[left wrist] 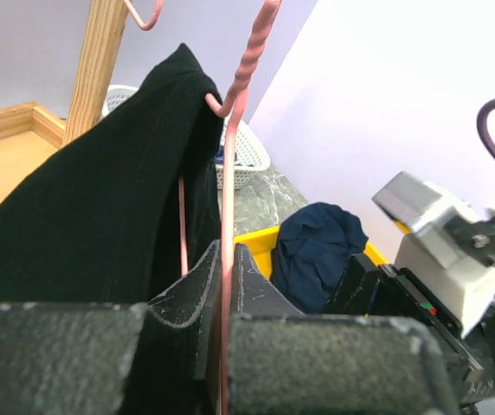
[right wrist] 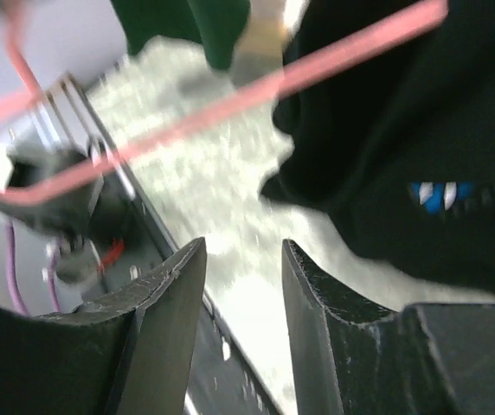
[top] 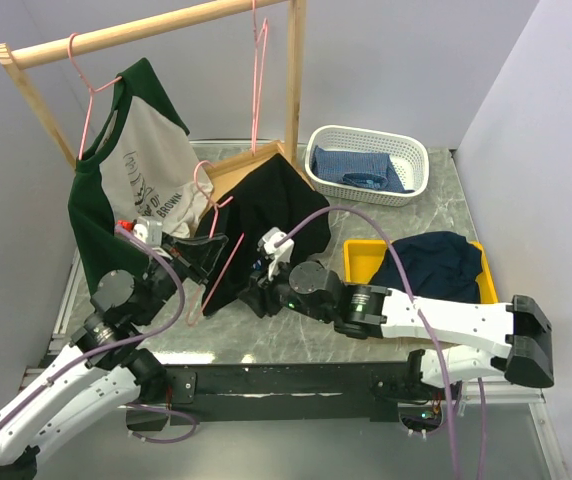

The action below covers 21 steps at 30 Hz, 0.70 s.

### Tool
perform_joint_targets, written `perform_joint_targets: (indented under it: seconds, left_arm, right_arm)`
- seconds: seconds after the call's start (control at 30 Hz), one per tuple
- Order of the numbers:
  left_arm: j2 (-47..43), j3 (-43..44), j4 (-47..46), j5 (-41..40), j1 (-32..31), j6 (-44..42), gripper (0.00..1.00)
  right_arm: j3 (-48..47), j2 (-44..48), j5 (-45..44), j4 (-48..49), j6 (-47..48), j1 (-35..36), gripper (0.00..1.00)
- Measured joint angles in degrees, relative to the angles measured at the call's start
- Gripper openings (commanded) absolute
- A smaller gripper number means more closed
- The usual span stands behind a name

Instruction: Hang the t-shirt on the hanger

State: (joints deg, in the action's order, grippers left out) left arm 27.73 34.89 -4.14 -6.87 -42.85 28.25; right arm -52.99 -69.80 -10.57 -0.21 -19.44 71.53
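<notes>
I have my left fingers clamped on the pink hanger, steadying it while the black t-shirt drapes partly over it above the counter. My right fingers stand apart near its hem, likely to pull it on.

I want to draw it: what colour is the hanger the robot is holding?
Pink; the hanger shows best in the left wrist view.
</notes>
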Motion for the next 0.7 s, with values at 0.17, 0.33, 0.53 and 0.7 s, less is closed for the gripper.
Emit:
perform_joint_targets:
  seconds: [0.17,0.33,0.53,0.7]
  left_arm:
    - [1.1,0.0,-1.6,-0.1,0.0,0.2,0.01]
    - [1.4,0.0,-2.1,-0.8,0.0,0.5,0.01]
    - [1.8,0.0,-2.1,-1.2,0.0,0.6,0.01]
    - [2.2,0.0,-2.3,-1.9,0.0,1.2,0.01]
  right_arm:
    - [0.9,-3.8,-3.4,11.8,1.6,0.2,0.48]
    - [1.0,-9.0,-6.8,18.4,2.7,0.2,0.49]
    - [1.0,-13.3,-10.7,22.6,3.1,0.2,0.54]
    - [1.6,-14.8,-12.5,25.9,3.3,0.2,0.43]
